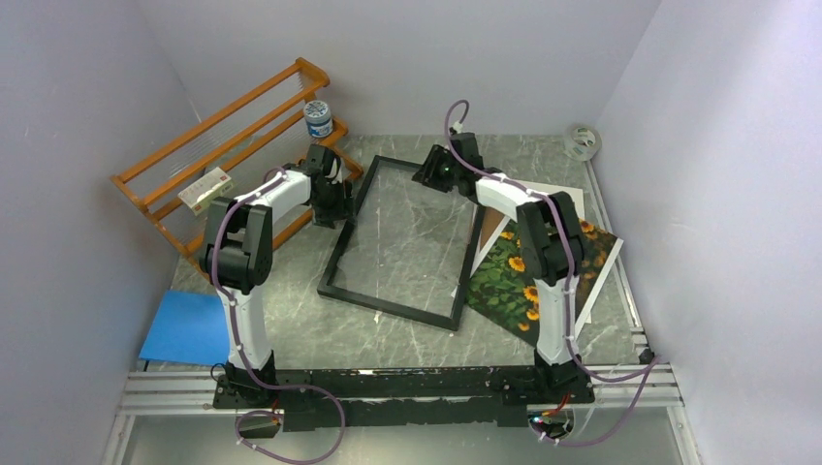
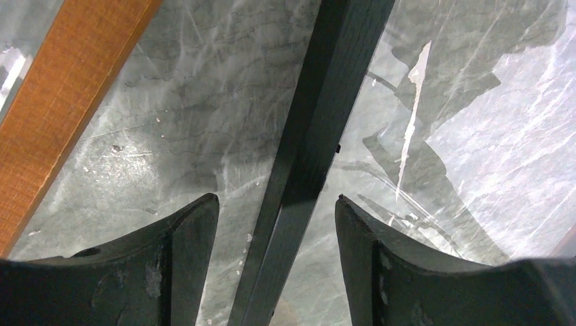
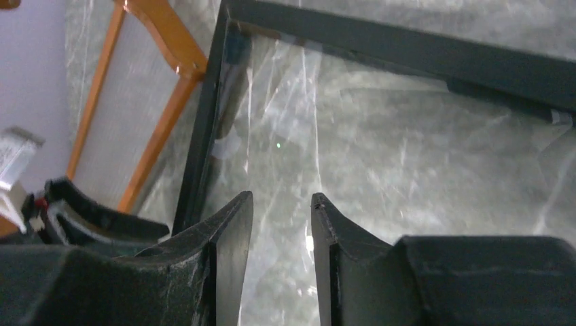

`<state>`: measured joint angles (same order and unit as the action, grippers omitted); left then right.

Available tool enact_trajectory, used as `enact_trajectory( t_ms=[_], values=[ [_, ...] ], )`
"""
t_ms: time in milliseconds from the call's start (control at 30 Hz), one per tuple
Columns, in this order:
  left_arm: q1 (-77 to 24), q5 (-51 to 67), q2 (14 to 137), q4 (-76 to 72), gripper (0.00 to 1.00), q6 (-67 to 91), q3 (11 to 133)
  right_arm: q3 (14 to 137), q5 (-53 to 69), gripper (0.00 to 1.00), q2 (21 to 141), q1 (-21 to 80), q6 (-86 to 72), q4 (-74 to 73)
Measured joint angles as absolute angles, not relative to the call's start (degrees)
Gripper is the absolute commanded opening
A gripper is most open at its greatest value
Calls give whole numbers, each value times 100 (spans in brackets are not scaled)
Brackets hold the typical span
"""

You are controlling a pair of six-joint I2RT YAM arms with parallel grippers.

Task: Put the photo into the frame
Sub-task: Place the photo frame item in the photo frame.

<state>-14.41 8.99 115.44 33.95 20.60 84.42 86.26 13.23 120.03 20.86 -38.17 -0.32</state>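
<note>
The black frame [image 1: 347, 242] lies flat on the marble table, and the table shows through its clear pane. The photo [image 1: 506, 276], sunflowers up, lies to the frame's right, partly under my right arm. My left gripper [image 1: 334, 208] is at the frame's left bar. In the left wrist view it [image 2: 275, 200] is open, one finger on each side of the frame bar [image 2: 319, 115], not touching it. My right gripper [image 1: 433, 170] hovers over the frame's far edge. In the right wrist view it [image 3: 282, 197] is open and empty above the pane, near the frame's corner [image 3: 407, 47].
An orange wooden rack [image 1: 223, 145] stands close to the frame's left side, with a white box [image 1: 205, 189] on it and a tin [image 1: 318, 118] beside it. A blue sheet [image 1: 184, 325] lies near left. A tape roll [image 1: 582, 142] sits far right. A white board [image 1: 562, 194] lies under the photo.
</note>
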Motion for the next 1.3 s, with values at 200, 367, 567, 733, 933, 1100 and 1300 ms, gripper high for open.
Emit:
enact_trajectory(
  t_ms=[200,367,567,733,933,1100,1300],
  values=[
    [-1441,945,11544,3310,67,2060,8281,9288,1094,38,12772,2132,-3948,325],
    [-1426,1002,11528,3232,67,2060,8217,9751,917,38,13279,2132,-3959,362],
    [-1411,1068,11500,3173,67,2062,8169,9937,834,38,13480,2132,-3955,434],
    [-1409,1081,11500,3148,67,2064,8162,10051,784,37,13539,2137,-3929,484],
    [-1404,1114,11500,3144,67,2067,8162,10294,792,34,13767,2137,-3898,508],
    [-1406,1127,11500,3124,67,2069,8160,10324,794,34,13810,2139,-3850,526],
    [-1406,1127,11467,3107,68,2075,8121,10309,801,35,13782,2139,-3848,565]
  ],
)
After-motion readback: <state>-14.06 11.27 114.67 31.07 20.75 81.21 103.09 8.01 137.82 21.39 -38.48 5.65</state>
